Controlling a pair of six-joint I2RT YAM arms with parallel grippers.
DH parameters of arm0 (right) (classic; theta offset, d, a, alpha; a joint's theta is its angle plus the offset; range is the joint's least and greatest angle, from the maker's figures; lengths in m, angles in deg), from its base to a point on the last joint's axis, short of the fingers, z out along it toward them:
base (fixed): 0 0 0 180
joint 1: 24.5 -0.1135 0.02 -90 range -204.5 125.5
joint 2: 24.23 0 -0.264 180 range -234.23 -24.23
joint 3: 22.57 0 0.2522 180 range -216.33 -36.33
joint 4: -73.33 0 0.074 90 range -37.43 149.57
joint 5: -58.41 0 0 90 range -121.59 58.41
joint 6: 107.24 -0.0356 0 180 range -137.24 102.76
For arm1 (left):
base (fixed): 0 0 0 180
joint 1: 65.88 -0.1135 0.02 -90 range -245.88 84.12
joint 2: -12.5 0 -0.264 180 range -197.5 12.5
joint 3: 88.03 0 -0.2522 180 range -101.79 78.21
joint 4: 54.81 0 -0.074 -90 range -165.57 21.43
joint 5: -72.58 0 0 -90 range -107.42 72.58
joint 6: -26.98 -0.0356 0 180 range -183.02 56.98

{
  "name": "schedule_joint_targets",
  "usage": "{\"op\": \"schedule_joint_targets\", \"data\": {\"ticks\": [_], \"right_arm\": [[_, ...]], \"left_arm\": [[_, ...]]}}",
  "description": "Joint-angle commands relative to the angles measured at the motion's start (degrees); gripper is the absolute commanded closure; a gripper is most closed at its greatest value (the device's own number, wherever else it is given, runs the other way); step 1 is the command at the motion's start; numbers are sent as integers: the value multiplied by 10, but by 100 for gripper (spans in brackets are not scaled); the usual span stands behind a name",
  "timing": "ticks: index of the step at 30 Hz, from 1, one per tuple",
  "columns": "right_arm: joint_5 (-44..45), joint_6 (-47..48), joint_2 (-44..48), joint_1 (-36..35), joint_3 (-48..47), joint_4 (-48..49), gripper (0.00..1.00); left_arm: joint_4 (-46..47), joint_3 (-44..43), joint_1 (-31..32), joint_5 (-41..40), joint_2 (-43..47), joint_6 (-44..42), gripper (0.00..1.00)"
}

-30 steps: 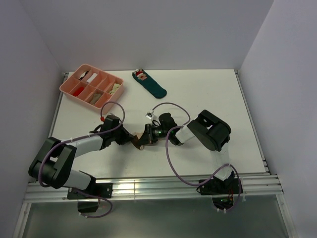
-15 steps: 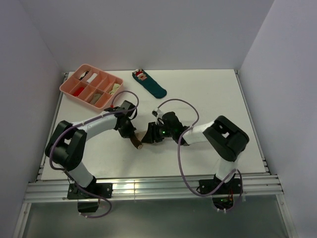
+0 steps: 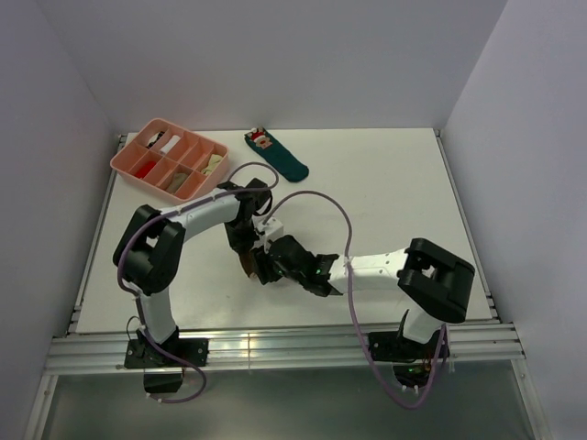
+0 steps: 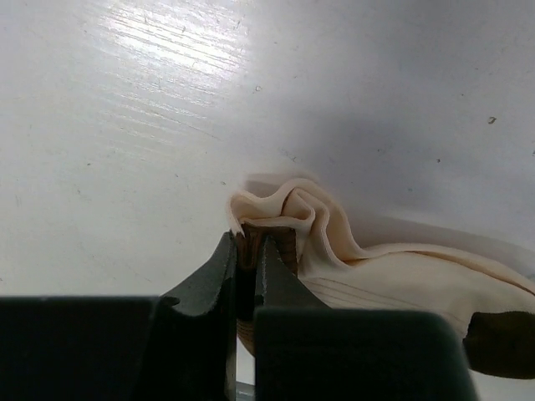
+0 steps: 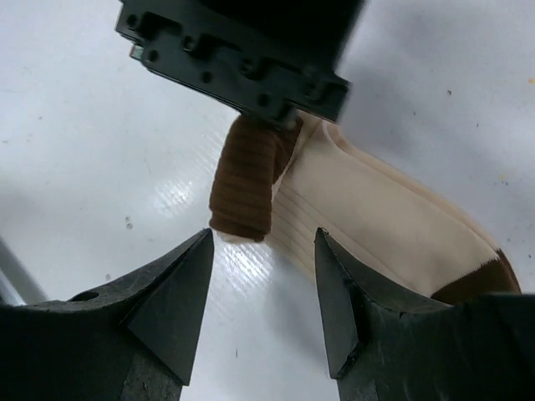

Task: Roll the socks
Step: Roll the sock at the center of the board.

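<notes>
1. Two socks (image 3: 249, 266) lie together on the table (image 3: 394, 174), left of centre, nearer the near edge than the far one and well apart from every edge.
2. Pinched tight: the left gripper (image 4: 248, 244) clamps a bunched fold of the cream sock (image 4: 393, 280), with brown fabric also in the pinch. Its tips point down at the tabletop.
3. Ribbed and short, the brown sock (image 5: 245, 175) hangs as a roll under the left gripper. Cannot tell whether its lower end touches the table or sits just off it.
4. Flat on the table, the cream sock runs away from the pinch to its dark toe (image 5: 481, 284), touching the brown sock along one side.
5. Spread wide and holding nothing, the right gripper (image 5: 263, 242) sits low over the table. The brown sock's lower end is just ahead of the gap between its fingers, touching neither.
6. Both arms crowd one spot in the top view: the right arm comes in low from the right, and the left arm bends in from the far left.
7. At the far-left corner sits the tray (image 3: 138, 163). The teal sock (image 3: 280, 158) lies near the far edge, and both are well apart from the grippers.
8. Widest open tabletop is to the right of the socks, out to the right edge. A narrower strip runs between the socks and the near edge.
</notes>
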Motion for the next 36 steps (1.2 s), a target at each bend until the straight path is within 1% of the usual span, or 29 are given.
{"op": "schedule_joint_targets", "data": {"ticks": [1, 4, 11, 15, 19, 22, 23, 26, 28, 32, 36], "right_arm": [[109, 38, -27, -33, -48, -18, 41], [121, 40, -46, -49, -72, -28, 41], [119, 32, -92, -58, -117, -54, 41], [124, 23, -134, -64, -151, -86, 41], [120, 13, -148, -69, -152, -90, 42], [122, 2, -152, -71, -150, -89, 49], [122, -5, -151, -71, -144, -86, 55], [117, -19, -139, -71, -126, -72, 58], [113, -24, -133, -70, -126, -73, 57], [106, -34, -123, -70, -136, -77, 48], [106, -44, -116, -68, -141, -76, 47]], "left_arm": [[-37, -24, 5, -15, -14, -16, 100], [-36, -25, 10, -9, -22, -13, 100], [-40, -29, 13, -11, -31, -10, 99], [-41, -33, 14, -8, -35, -6, 100], [-39, -31, 14, -4, -34, 0, 100], [-36, -28, 13, -3, -34, 5, 99], [-34, -24, 14, -3, -32, 8, 99], [-29, -17, 14, 3, -31, 10, 99], [-29, -15, 14, 7, -31, 10, 99], [-27, -13, 14, 5, -31, 10, 100], [-28, -13, 14, 4, -30, 10, 100]]}}
